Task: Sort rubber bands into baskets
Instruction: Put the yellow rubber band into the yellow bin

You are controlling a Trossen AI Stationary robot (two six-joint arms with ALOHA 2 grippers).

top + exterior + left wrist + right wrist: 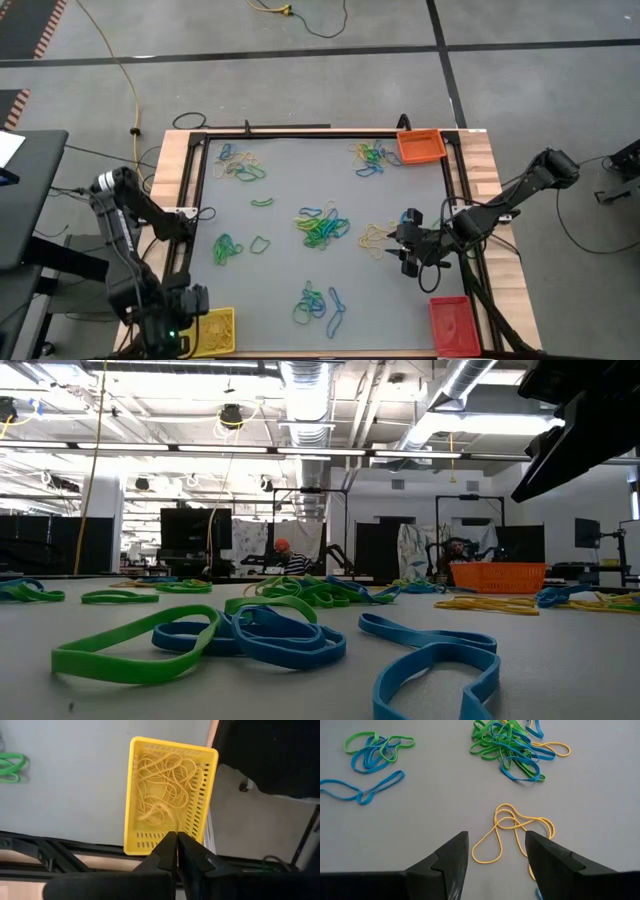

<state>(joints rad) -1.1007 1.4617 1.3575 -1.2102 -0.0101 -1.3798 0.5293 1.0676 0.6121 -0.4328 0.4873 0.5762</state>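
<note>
**Sorting barely under way: yellow bands in one basket, most loops still on the table**

The yellow basket point(167, 795) at the table's near left corner already holds a tangle of yellow bands point(162, 782). The left gripper point(176, 845) hangs just over that basket with its fingers pressed together and a yellow band hanging from them. The orange basket point(420, 146) at the far right corner and the red basket point(453, 325) at the near right corner show no bands that I can make out.

Most of the work seems left. Mixed green and blue clusters lie across the table point(280, 170): near the far left, by the orange basket, in the middle point(323, 226), and toward the near edge. The right gripper point(496, 851) is about half open and empty, low over a few loose yellow loops point(512, 832) near the right edge, likely the next pick
</note>
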